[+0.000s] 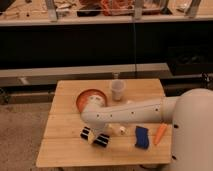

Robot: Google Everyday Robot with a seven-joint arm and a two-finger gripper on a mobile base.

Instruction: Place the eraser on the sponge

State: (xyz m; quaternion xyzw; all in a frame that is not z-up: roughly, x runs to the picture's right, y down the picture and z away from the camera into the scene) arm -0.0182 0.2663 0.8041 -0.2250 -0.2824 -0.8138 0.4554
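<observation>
The eraser [101, 140], a black bar with thin white stripes, lies on the wooden table [65, 150] at its front left. My gripper [94, 135] hangs at the end of the white arm [130, 114], lowered over the eraser's middle, and stands open. It hides the bar's centre. The eraser rests on the table. The sponge [142, 137], a deep-blue block, lies to the right of the eraser, a short way off.
An orange carrot [160, 133] lies just right of the sponge. An orange bowl [88, 97] and a pale cup [117, 90] stand behind the arm. A small white object [121, 131] sits between eraser and sponge. Dark shelving runs behind the table.
</observation>
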